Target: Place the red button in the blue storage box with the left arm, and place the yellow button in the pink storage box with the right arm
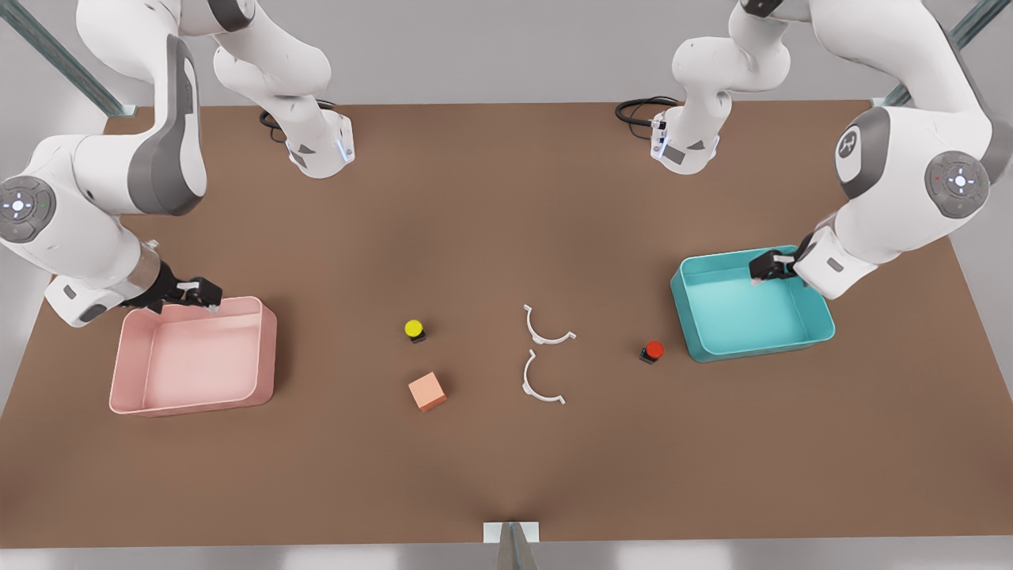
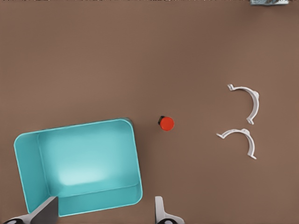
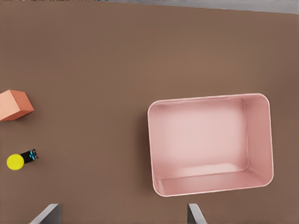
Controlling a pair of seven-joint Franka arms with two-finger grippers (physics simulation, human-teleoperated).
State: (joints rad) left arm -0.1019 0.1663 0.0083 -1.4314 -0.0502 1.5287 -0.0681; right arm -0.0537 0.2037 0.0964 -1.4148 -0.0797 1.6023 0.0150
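The red button stands upright on the table, just beside the blue box. The yellow button stands upright mid-table, well apart from the pink box. The left gripper hovers over the blue box, fingers wide apart and empty. The right gripper hangs at the pink box's rim, fingers likewise spread and empty.

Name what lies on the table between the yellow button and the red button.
In the front view, two white curved clips lie between the yellow button and the red button.
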